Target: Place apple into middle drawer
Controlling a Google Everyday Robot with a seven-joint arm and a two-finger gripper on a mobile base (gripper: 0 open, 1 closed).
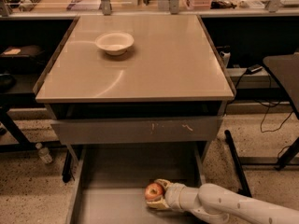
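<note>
Cream gripper fingers [162, 183] low centre — white jointed arm [225, 204]

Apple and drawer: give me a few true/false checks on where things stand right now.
1. The gripper is opening around the apple. True.
2. The bottom drawer is pushed shut. False: it is pulled out, with its floor showing, and the apple is within its outline.
3. The bowl sits in the drawer. False: it stands on the tabletop, toward the back left.
4. The arm reaches in from the lower right of the view. True.
5. The apple lies beside the bowl. False: it is down at the drawer, far from the bowl.
</note>
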